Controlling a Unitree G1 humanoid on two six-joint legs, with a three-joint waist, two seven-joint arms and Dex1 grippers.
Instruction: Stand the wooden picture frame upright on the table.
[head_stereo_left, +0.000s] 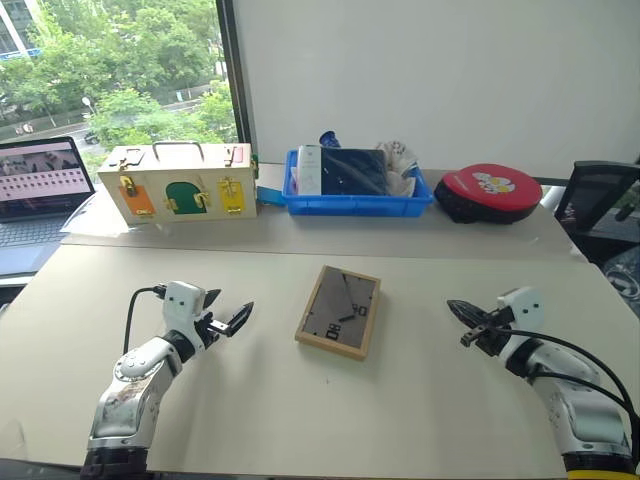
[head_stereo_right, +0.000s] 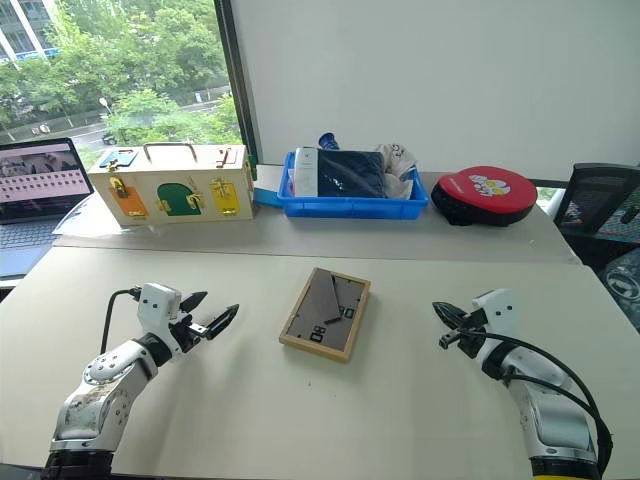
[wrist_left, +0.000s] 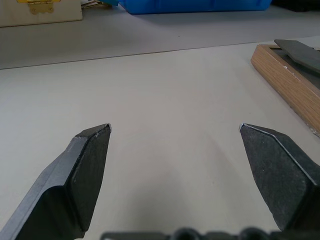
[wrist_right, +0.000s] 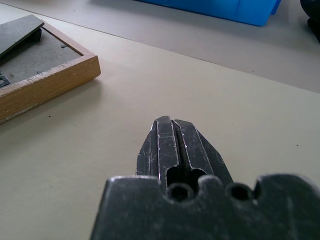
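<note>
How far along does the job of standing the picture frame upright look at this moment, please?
Nothing looks done yet: the wooden picture frame lies flat on the table, back panel up. Nothing is in hand: the left end effector is open and the right end effector is shut empty, each apart from the frame on its own side. Gripping, lifting and propping it upright remain.

The wooden picture frame (head_stereo_left: 339, 312) lies face down, its picture hidden.
</note>
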